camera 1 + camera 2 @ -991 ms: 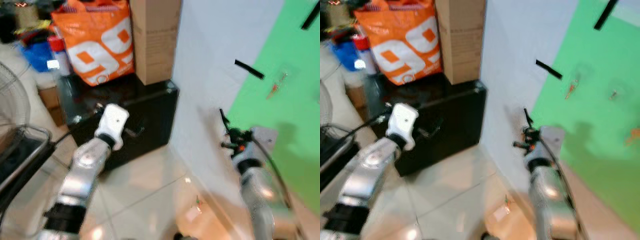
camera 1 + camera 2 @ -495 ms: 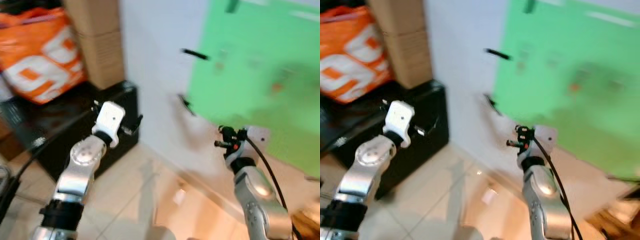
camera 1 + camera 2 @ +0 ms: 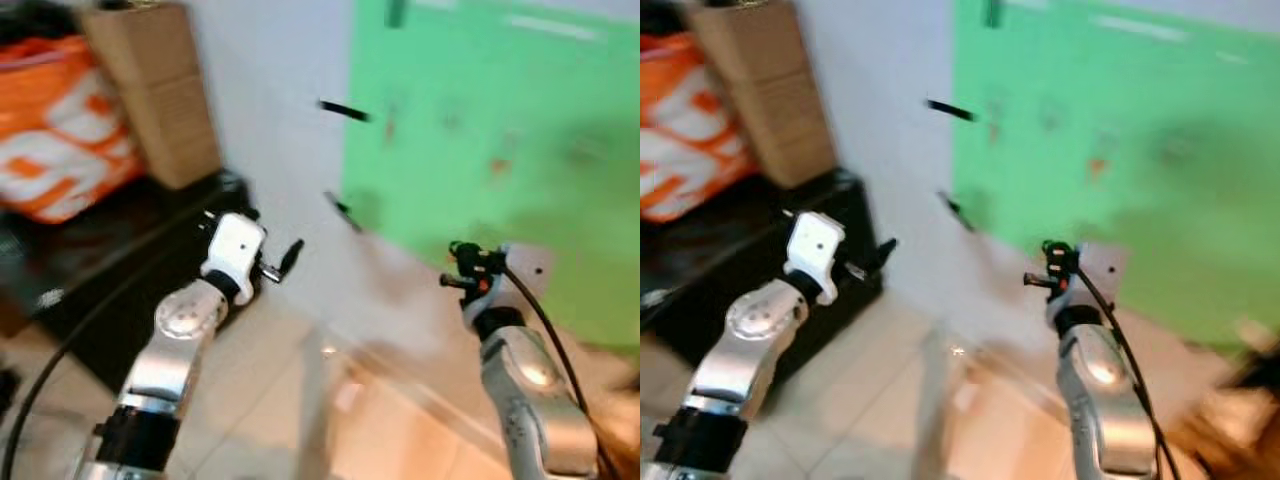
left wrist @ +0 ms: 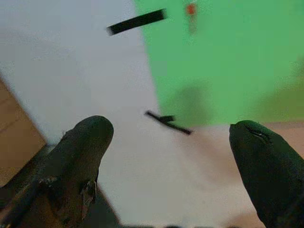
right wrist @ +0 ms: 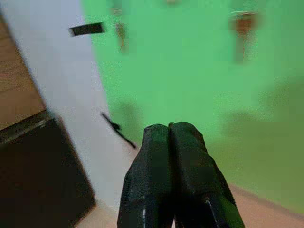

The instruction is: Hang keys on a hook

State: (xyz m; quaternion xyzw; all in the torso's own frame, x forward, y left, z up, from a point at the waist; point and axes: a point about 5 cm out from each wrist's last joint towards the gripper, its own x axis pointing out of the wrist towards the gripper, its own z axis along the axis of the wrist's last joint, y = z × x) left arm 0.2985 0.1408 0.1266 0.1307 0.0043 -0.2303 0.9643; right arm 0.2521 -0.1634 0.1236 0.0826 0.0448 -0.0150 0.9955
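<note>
A green board (image 3: 520,130) covers the wall ahead, blurred. Small keys hang on it: an orange-brown one (image 5: 242,24) and a red-orange one (image 4: 191,9). A pale empty hook can be made out in the blur. My left gripper (image 3: 285,262) is raised toward the white wall left of the board, and its fingers (image 4: 90,137) stand wide apart with nothing between them. My right gripper (image 3: 455,266) is held up before the board's lower part. Its fingers (image 5: 170,142) are pressed together, with nothing visible between them.
Two black strips (image 3: 343,110) (image 3: 341,211) are stuck on the white wall (image 3: 270,120). At the left stand a cardboard box (image 3: 150,95), an orange bag (image 3: 50,130) and a black cabinet (image 3: 110,270). Pale floor tiles (image 3: 300,400) lie below.
The camera has swung right: the bag, box and cabinet slid to the left and the green board came to the middle. Both arms stay raised much as before.
</note>
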